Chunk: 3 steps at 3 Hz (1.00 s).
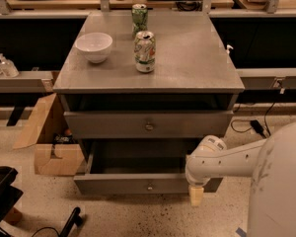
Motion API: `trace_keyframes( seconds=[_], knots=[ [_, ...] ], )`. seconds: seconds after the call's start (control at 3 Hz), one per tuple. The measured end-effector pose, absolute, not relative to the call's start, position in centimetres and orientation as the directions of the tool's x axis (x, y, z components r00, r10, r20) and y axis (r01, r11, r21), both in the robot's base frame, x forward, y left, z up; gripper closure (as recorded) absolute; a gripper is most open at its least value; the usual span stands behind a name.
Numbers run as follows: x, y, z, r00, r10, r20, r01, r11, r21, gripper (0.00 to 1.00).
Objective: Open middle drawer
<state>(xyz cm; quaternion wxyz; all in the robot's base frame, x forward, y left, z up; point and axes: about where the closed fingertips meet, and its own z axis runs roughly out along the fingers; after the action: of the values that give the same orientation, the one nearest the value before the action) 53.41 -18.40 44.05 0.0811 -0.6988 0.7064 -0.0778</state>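
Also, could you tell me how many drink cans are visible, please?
2. The rear can at the cabinet top's back edge; the front can right of the bowl. None seems hidden. The end effector hangs low at the cabinet's front right.

Pincer point(196, 195) at open middle drawer point(118, 183) front, right; interior unobstructed

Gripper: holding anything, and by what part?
Cannot tell. The gripper sits at the right end of the pulled-out drawer front, well right of its knob.

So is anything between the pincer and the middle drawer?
Nothing visible. The pincer hangs right at the front of the middle drawer, near its right end, and the drawer is already pulled out.
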Motion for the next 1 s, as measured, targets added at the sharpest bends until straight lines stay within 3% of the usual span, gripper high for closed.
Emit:
trace_keyframes(
  seconds=[0.33, 0.67, 1.0],
  knots=[
    [53.4, -18.4, 44.0, -0.01, -1.0, -0.006, -0.975, 0.012, -0.223, 0.0],
    [50.5, -18.5, 41.4, -0.046, -0.999, -0.014, -0.99, 0.048, -0.136, 0.16],
    [45.6, -18.5, 39.3, -0.1, -0.995, 0.002, -0.995, 0.1, -0.004, 0.39]
  ],
)
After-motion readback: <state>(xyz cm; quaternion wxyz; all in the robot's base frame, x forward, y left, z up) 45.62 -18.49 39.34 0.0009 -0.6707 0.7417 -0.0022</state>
